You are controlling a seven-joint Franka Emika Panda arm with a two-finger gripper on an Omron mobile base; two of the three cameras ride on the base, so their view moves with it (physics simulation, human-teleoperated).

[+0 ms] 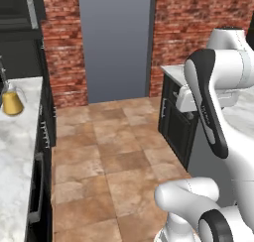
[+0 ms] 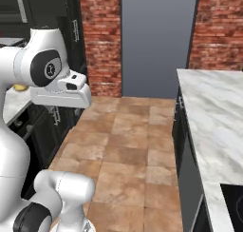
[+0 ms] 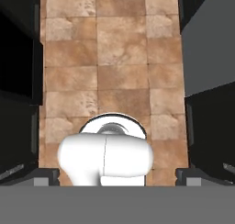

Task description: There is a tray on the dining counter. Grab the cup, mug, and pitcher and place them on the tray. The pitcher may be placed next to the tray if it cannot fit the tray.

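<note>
Amber pitcher [image 1: 12, 102]: one, on left marble counter [image 1: 20, 147].

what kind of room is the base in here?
Looks like a kitchen aisle: marble counters over dark cabinets on both sides, tiled floor, brick back wall. An amber pitcher stands on the left counter.

A white-grey marble surface [image 1: 17, 137] is seen at the left of the left base view, over dark cabinets. The amber-gold pitcher [image 1: 12, 101] stands upright on it, towards its far end. Right of the pitcher, across a brown tiled floor [image 1: 114, 151], a second marble surface [image 2: 213, 126] is seen on a dark base. A dark inset [image 2: 235, 205] is set into its near end.
</note>
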